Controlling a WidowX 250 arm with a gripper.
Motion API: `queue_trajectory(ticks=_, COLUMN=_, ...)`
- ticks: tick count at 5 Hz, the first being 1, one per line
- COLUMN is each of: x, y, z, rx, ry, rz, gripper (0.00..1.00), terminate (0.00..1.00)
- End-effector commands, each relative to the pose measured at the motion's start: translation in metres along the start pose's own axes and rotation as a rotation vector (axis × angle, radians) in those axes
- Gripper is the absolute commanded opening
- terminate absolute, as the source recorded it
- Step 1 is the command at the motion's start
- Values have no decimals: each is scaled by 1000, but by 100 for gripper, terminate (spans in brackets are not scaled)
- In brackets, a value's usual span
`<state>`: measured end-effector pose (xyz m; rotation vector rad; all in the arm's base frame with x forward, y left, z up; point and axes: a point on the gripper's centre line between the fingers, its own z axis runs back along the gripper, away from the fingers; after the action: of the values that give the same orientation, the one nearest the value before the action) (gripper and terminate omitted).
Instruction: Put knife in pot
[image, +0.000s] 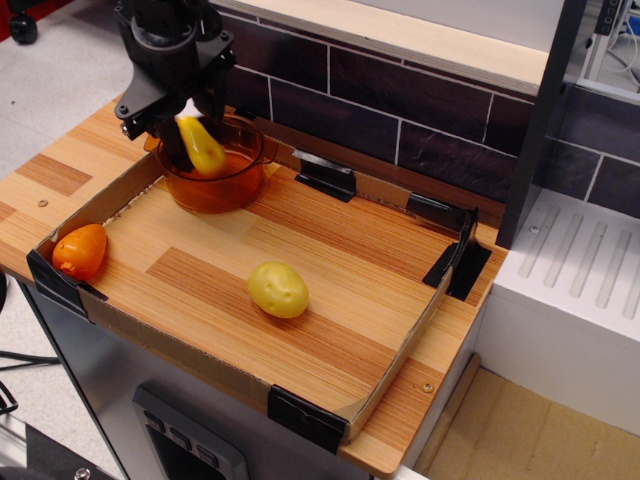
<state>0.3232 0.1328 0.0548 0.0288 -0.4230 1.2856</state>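
Observation:
The knife (202, 145) shows its yellow handle, which leans tilted out of the round orange-amber pot (228, 183) at the tray's back left corner. Its white blade is partly visible above the handle's top. My black gripper (172, 118) hangs right over the pot's left rim. Its fingers stand apart on either side of the handle's top and do not seem to press on it, so it looks open.
A yellow-green potato-shaped lump (278, 290) lies mid-tray. A small orange toy fruit (80, 250) sits in the front left corner. A low cardboard rim (395, 360) with black corner clips borders the wooden tray. A dark brick wall (400, 100) stands behind it.

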Motion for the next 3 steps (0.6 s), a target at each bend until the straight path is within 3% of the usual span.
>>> queue_trajectory(ticks=1, x=-18, y=3, z=42, rx=-66, ry=35, rz=-35, gripper=100, terminate=0)
queue_trajectory(ticks=3, x=-26, y=-4, z=107, rx=-106, ry=188, rz=-108, gripper=100, terminate=0)
